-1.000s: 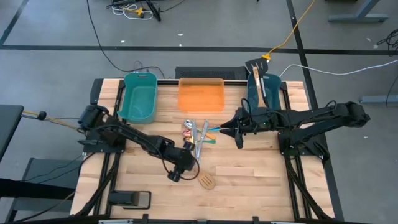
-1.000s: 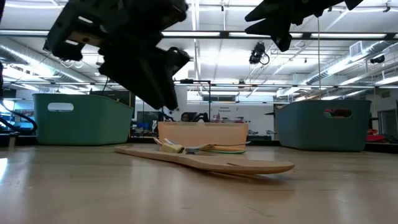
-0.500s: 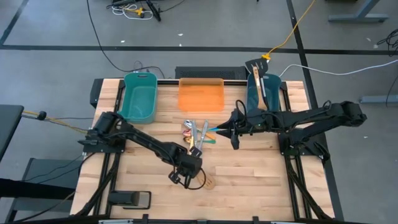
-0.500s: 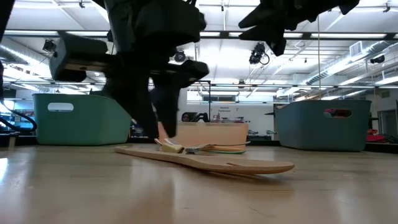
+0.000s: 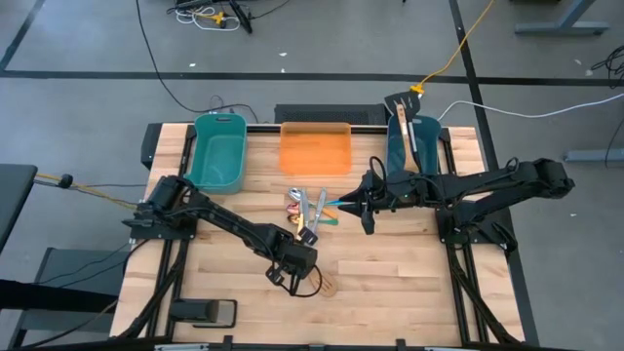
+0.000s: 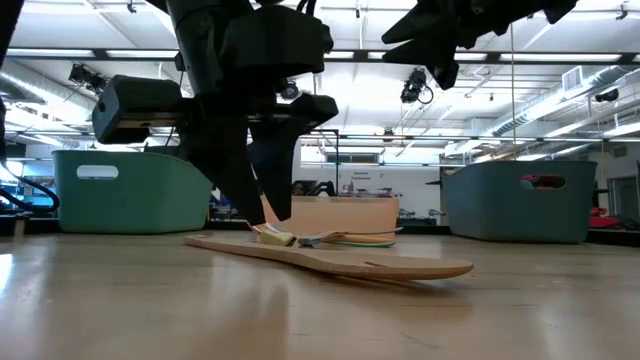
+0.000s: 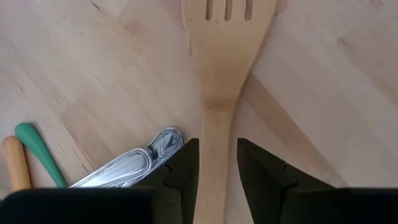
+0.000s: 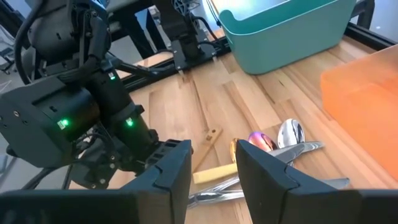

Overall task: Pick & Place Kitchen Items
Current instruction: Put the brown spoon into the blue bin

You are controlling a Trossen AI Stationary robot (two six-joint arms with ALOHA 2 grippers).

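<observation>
A pale wooden slotted spatula [image 7: 224,62] lies flat on the table near the front, also seen in the high view [image 5: 327,285] and the low view [image 6: 340,262]. My left gripper [image 7: 217,180] is down over its handle and part open above it; it also shows in the high view [image 5: 292,261]. A pile of utensils [image 5: 312,210] lies mid-table: silver cutlery, a gold spoon [image 8: 261,142], and green- and orange-handled pieces. My right gripper [image 5: 366,213] hovers open and empty just right of the pile. My left gripper has its two fingers just above the spatula's handle [image 7: 217,143], partway down from the slotted head. The fingers [image 7: 186,171] come from above, pointing down, one above each long side of the handle. The spatula lies flat on the table.
A teal tub [image 5: 219,151] stands at the far left, an orange tray [image 5: 315,148] at the far middle. A second teal tub [image 5: 409,146] at the far right holds a wooden utensil and a black turner. Bare wood lies along the near edge.
My left gripper has come down over the spatula's handle. The spatula has stayed where it was. My right gripper has shifted slightly toward the table's left.
</observation>
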